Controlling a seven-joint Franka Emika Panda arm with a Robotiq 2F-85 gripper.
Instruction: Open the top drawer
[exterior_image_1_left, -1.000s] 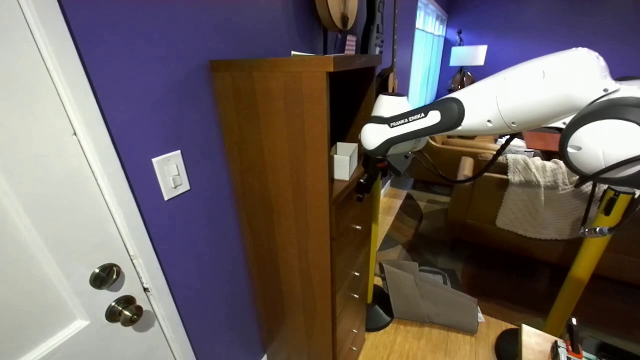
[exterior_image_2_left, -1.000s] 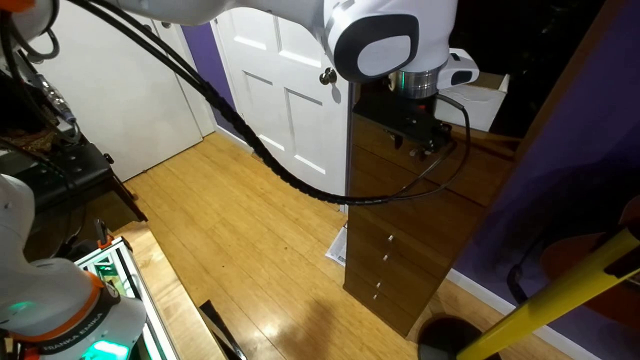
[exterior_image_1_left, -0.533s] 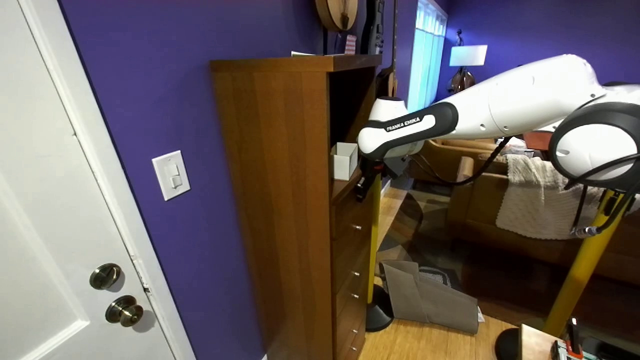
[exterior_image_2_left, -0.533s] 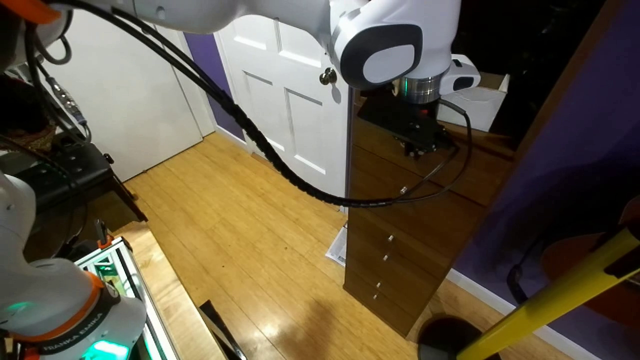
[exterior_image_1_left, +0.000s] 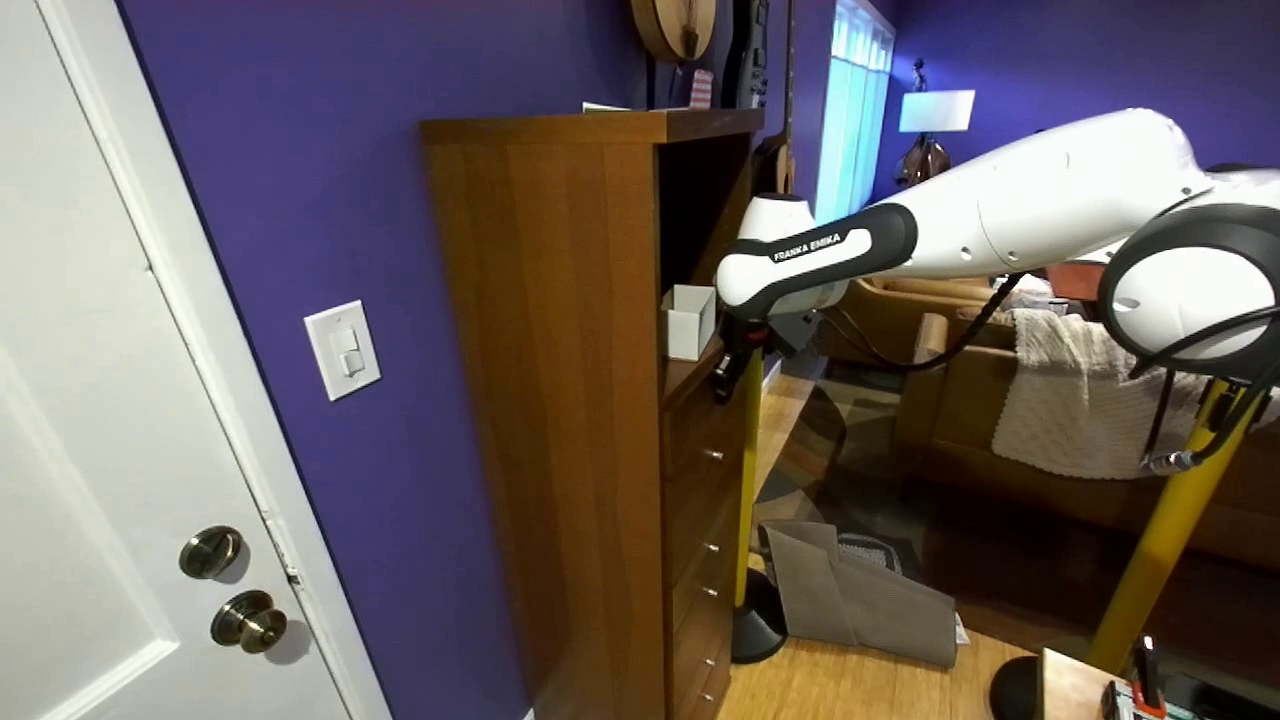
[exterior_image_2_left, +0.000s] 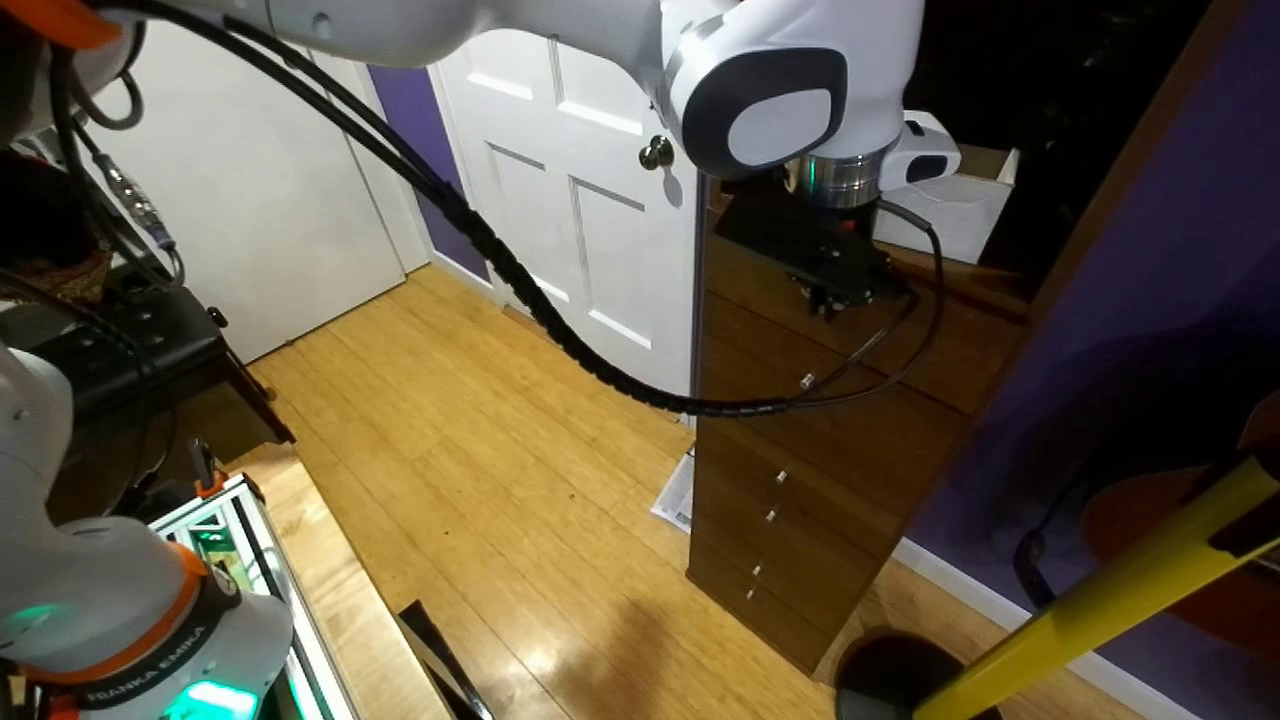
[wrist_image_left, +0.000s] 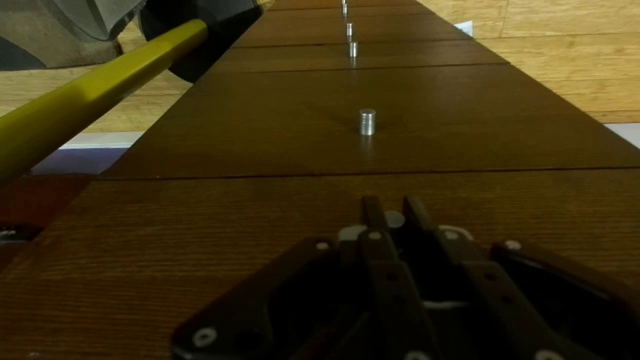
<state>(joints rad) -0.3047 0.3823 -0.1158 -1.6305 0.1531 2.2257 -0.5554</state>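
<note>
The top drawer (wrist_image_left: 200, 225) is a brown wooden front that fills the lower part of the wrist view, and its face looks level with the drawer beneath. In an exterior view the top drawer (exterior_image_1_left: 690, 430) sits just under the open shelf. Between my two fingertips shows the round pale end of its knob (wrist_image_left: 395, 219). The gripper (wrist_image_left: 391, 207) is shut on that knob, fingers on either side. An exterior view shows the gripper (exterior_image_2_left: 825, 305) hanging down against the drawer front, where the wrist hardware and cable hide the knob.
Below are matching lower drawers with metal knobs, the nearest knob (wrist_image_left: 367, 122) straight under mine. A white box (exterior_image_1_left: 690, 322) stands on the shelf above. A yellow post (wrist_image_left: 100, 90) rises beside the cabinet. My cable (exterior_image_2_left: 560, 340) loops in front of the drawers.
The arm has come down slightly at the drawer front and the fingers have come together on the knob. Over the last half second the arm has hardly moved.
</note>
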